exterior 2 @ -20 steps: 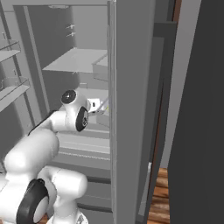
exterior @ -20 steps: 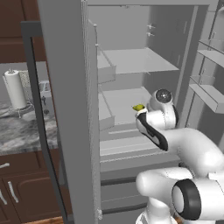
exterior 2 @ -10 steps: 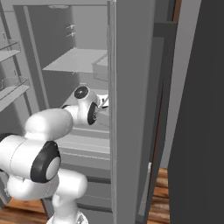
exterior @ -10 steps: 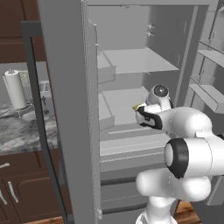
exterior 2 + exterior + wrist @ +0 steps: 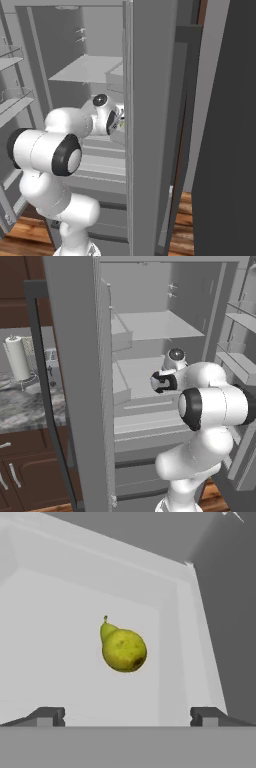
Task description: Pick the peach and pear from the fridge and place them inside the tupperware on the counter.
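Gripper spread wide before the pear on a fridge shelf.

In the hand view the gripper (image 5: 127, 716) has its two fingertips far apart and grasps nothing; the yellow-green pear (image 5: 122, 648) lies apart from them on the pale shelf, stem end up, nearer the shelf's right wall and back corner. In the base views the arm reaches into the open fridge (image 5: 150, 326), beside the marbled counter (image 5: 25, 408).

Matt speckled pear (image 5: 123, 649) (smooth grey shelf (image 5: 60, 662))
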Tool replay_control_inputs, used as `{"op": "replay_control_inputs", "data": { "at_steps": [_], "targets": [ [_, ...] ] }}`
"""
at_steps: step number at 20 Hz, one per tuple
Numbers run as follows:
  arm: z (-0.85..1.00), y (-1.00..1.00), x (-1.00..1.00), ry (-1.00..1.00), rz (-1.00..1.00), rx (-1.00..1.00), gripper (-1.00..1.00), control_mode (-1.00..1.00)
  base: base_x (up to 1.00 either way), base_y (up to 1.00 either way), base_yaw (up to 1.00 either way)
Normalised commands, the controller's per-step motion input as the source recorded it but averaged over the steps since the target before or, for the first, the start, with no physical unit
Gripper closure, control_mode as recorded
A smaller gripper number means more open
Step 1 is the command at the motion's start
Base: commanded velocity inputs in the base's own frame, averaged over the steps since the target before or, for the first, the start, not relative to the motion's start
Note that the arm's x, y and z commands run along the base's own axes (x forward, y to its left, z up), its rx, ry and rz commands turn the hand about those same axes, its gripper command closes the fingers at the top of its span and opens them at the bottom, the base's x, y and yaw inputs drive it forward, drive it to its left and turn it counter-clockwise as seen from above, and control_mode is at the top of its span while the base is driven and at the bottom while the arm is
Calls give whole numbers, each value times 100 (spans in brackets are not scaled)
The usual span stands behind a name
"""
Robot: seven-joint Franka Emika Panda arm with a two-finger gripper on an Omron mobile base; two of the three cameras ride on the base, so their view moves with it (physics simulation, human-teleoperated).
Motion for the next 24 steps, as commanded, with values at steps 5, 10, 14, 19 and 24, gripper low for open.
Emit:
{"op": "replay_control_inputs", "data": {
  "at_steps": [5,10,14,19,24],
  "targets": [
    [-19,-3,50,5,0,0,-100,-100,0,0,0],
    [-34,-1,48,7,0,0,-100,-100,0,0,0],
    [-39,0,46,4,0,0,-100,-100,0,0,0],
    [-33,-5,48,2,0,0,-100,-100,0,0,0],
    [-43,-14,27,11,0,0,-100,-100,0,0,0]
  ]
}}
